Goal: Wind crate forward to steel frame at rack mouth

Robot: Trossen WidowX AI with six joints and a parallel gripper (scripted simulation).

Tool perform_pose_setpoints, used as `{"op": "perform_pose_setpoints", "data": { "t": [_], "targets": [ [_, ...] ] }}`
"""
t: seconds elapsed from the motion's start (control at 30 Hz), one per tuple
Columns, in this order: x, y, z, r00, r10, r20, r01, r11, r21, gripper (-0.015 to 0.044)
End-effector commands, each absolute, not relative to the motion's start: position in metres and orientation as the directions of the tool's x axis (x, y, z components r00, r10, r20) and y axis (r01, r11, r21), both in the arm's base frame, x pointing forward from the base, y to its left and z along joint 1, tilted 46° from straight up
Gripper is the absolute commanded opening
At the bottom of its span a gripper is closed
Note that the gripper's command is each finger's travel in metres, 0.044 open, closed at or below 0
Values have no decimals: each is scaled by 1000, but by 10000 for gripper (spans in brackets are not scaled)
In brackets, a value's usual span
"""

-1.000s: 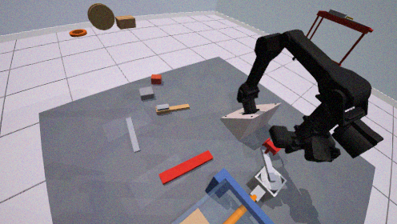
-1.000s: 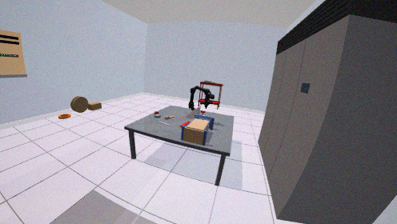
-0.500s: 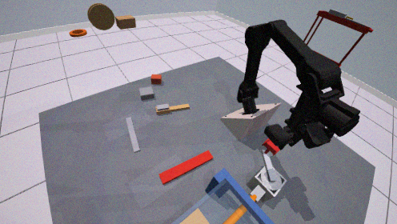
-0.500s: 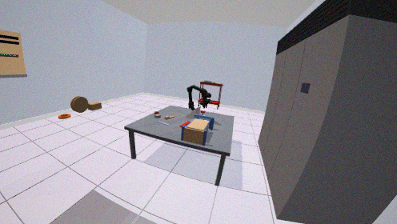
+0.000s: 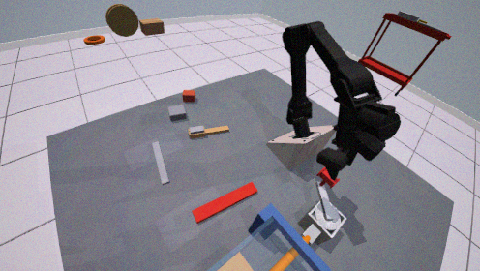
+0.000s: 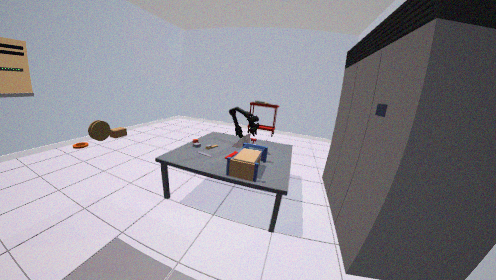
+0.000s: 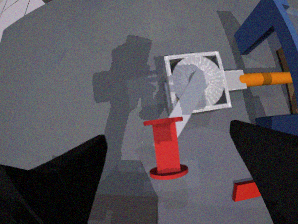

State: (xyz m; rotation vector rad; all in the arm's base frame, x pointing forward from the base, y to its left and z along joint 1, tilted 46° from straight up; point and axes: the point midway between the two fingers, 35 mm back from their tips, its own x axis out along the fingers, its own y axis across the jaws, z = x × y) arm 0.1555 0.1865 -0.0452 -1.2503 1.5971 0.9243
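The hand winch is a white square frame around a pale drum. The winch handle's grey arm reaches from the drum's top to a red knob. My gripper is open, its black fingers on either side of the knob in the wrist view, with gaps on both sides. An orange strap runs from the winch into the blue-framed cubby. The tan crate sits flat inside, behind the mouth frame with a gap. The square key is hidden.
A red bar lies beside the cubby. A grey strip, a wooden-handled tool, a grey block and a red block lie farther off. A pale angled mount stands by the arm.
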Motion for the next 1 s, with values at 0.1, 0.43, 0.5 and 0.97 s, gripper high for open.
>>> {"op": "perform_pose_setpoints", "data": {
  "t": [0.1, 0.43, 0.5, 0.97],
  "targets": [
    [154, 183, -49, -107, -311, -944, -978, 203, 44, 440],
    [152, 173, -62, -109, -312, -944, -978, 204, 46, 440],
    [152, 170, -64, -109, -312, -944, -978, 205, 46, 440],
    [148, 155, -80, -112, -313, -943, -977, 206, 48, 440]
  ]
}}
